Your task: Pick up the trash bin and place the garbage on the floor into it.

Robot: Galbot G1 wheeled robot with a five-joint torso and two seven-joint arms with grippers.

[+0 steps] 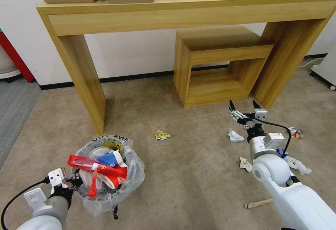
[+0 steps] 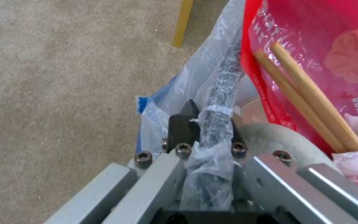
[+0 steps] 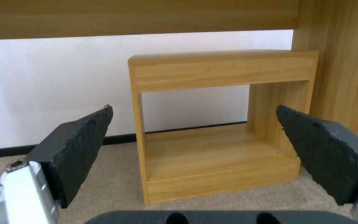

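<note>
Your left gripper (image 1: 71,182) pinches the crinkly-bagged round trash bin (image 1: 105,198) rim; your right gripper (image 1: 245,109), ribbed pads spread, hovers right of it.

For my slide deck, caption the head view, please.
Left gripper grips the filled trash bin; open right gripper hovers above scattered garbage.

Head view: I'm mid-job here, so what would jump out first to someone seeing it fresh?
The small round bin lined with crinkly clear plastic, stuffed with red-and-white wrappers, sits low on the robot's left, its rim pinched by the left gripper. On the right, the right gripper hovers open above the beige carpet, where a crumpled white paper and a wooden stick lie loose.
</note>
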